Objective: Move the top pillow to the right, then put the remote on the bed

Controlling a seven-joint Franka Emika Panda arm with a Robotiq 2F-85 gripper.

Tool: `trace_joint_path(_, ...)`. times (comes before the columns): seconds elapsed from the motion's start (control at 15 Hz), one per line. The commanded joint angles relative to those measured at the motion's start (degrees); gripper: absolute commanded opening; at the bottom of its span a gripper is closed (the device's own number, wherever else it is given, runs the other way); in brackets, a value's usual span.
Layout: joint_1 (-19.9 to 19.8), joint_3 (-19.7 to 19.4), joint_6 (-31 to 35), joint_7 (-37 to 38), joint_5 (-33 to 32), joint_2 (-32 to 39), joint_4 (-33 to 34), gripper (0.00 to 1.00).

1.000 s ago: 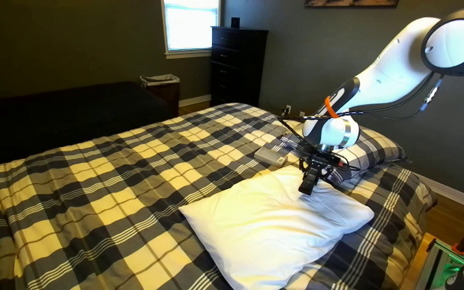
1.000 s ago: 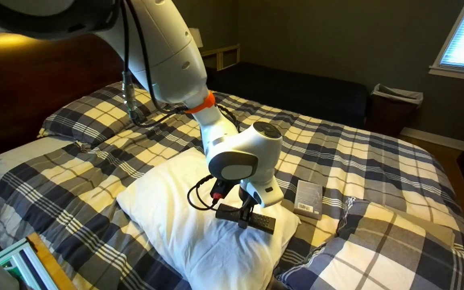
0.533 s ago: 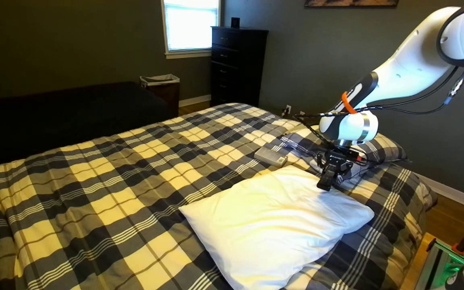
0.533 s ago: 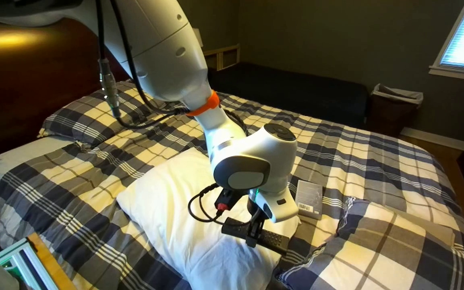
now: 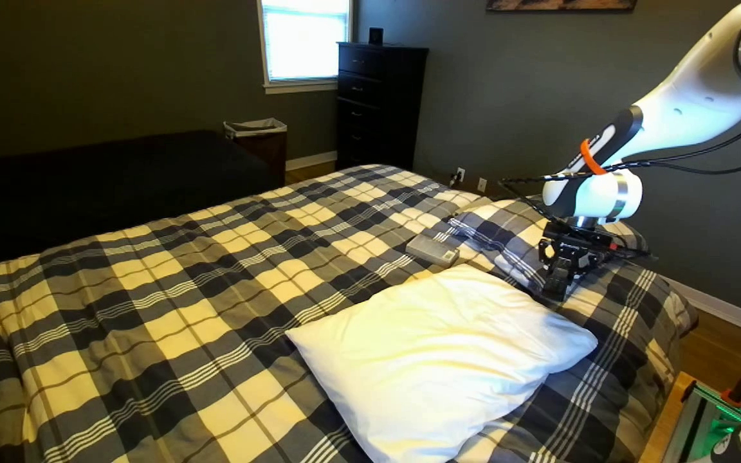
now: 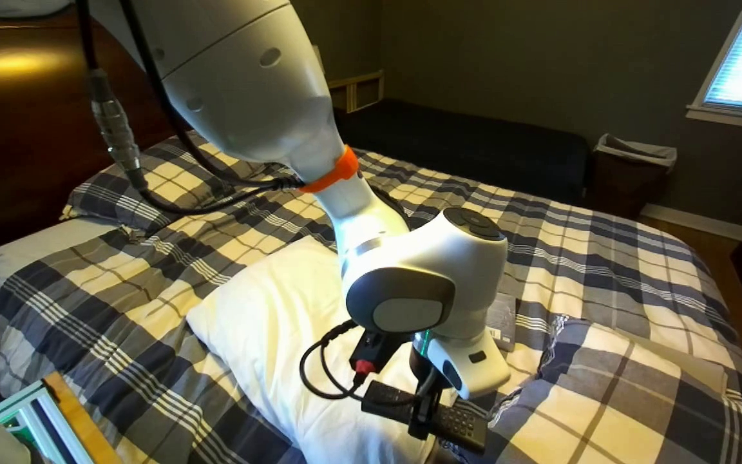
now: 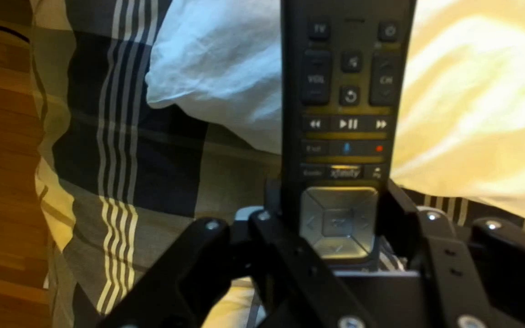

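Both exterior views, end effector clamped on blk remote, nr white pillow, plaid pillow beside white pillow

Wide passage: across the bed, left of the white pillow in an exterior view. Narrow passage: between white pillow and plaid pillow; the pincer, holding the remote, obstructs it from above. Obstacle near both pillows: a box.

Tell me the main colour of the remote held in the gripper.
The remote is mainly black; it shows best in the wrist view.
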Motion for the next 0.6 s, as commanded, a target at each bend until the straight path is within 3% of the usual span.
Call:
trace_joint_path(0.0, -3.2, -0.6, -0.8, -3.9, -2.6, 0.0, 0.0, 0.28)
trace_joint_path(0.53, -9.2, 1.0, 3.1, -10.2, -1.0, 9.7, 5.9, 0.28)
